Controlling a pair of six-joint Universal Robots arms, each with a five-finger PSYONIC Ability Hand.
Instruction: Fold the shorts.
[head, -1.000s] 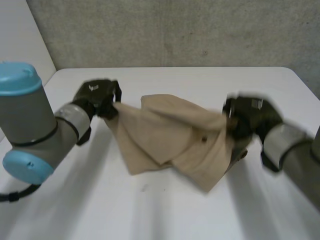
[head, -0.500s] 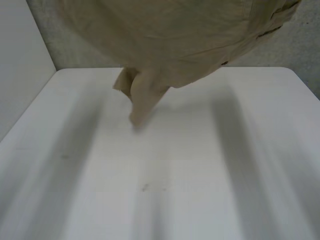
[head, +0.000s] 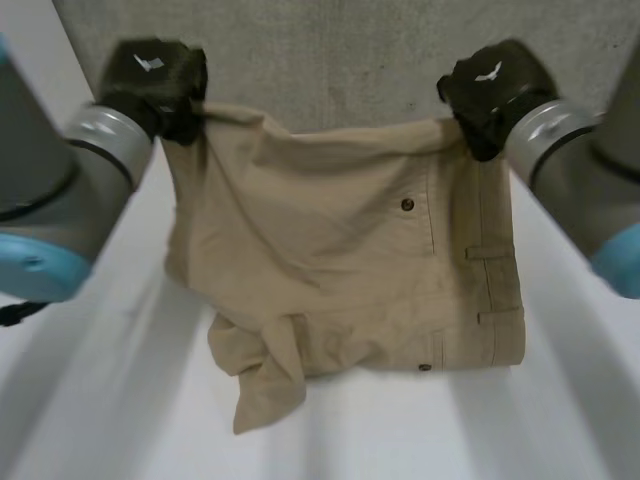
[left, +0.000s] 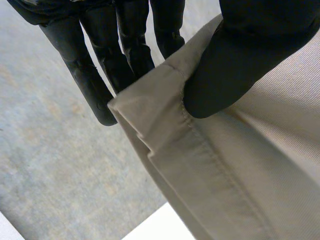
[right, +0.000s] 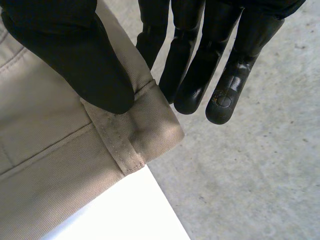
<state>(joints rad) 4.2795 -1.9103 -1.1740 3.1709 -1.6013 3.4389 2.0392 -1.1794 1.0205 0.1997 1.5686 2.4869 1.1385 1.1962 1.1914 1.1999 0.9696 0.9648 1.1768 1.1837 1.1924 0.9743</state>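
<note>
Head view, left of the shorts (head: 340, 260): left hand (head: 150, 85) at the cloth's upper left corner, clamped onto it, grey left arm (head: 60, 180) sloping down beside that edge. Left wrist view of the same grip: thumb (left: 240, 60) pressed on one face of a hemmed corner, fingers (left: 131, 45) straight behind the other face, cloth pinched between.

Middle: tan shorts hanging spread between both hands, top edge sagging a little, lower part down near the white table (head: 90, 420); touching it or not, cannot tell. At the lower left of the shorts, a crumpled leg end (head: 262, 385) dangling lowest. On the right half of the shorts, a dark button (head: 407, 204). Along the right edge, the waistband running vertically, with a belt loop (head: 487, 252) across it. Behind the shorts, a grey concrete wall (head: 330, 60).

Right of the shorts: right hand (head: 490, 90) at the upper right corner, closed on the waistband end, right arm (head: 570, 170) sloping away from that edge. Right wrist view: thumb (right: 75, 55) flat on the waistband just beside a belt loop, fingers (right: 245, 55) straight on the far side, corner of the cloth nipped between.
</note>
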